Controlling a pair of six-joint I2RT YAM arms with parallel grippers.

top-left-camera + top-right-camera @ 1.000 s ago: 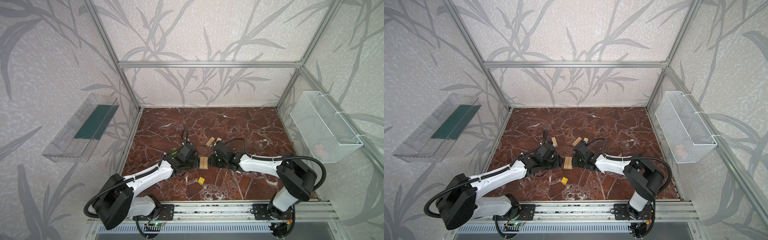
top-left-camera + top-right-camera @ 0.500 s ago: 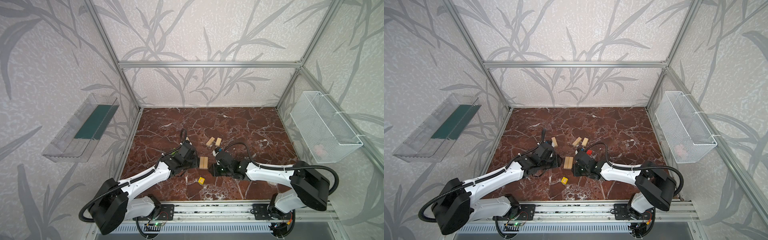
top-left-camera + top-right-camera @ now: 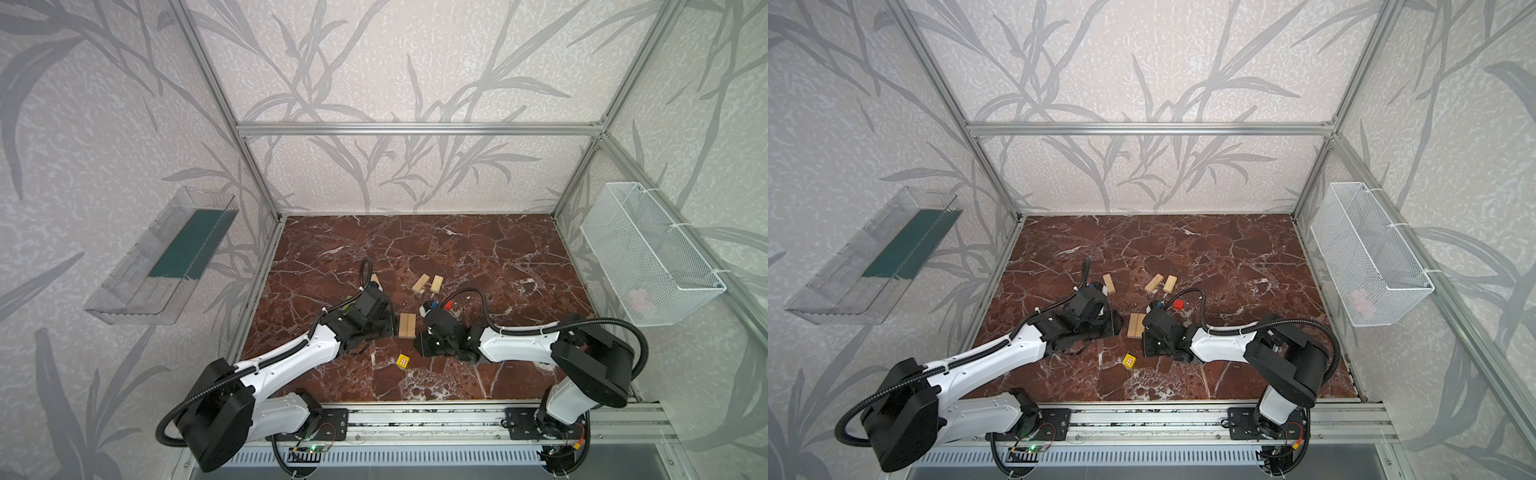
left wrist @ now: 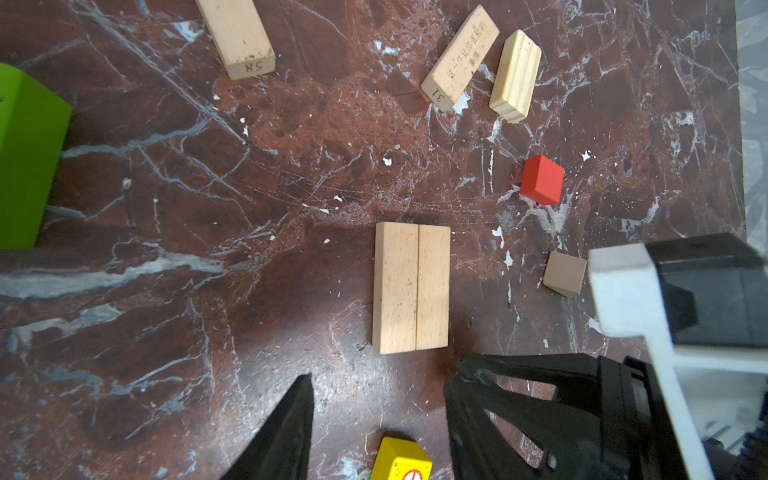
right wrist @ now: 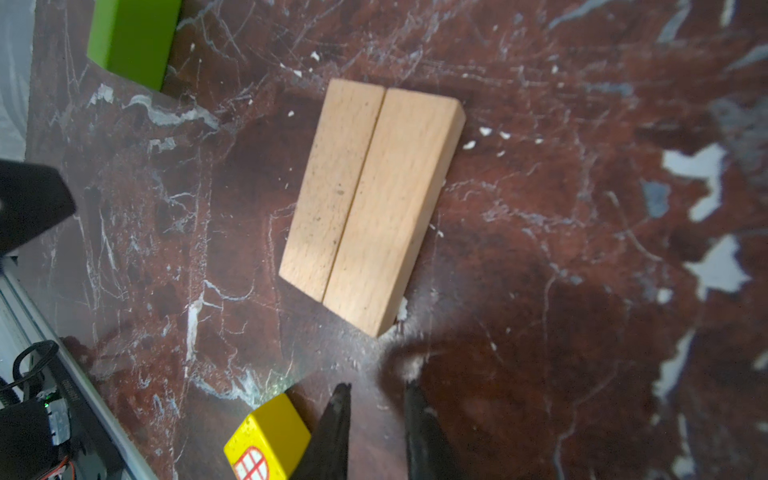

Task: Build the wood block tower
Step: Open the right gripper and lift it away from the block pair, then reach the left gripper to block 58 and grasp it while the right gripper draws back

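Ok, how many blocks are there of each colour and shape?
Pale wood bars: 5
Brown block: 1
Lime-green bar: 1
Red cube: 1
Yellow cube: 1
Total: 9

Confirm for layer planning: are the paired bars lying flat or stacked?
Flat: the paired bars lie side by side on the table, long sides touching, nothing on top.
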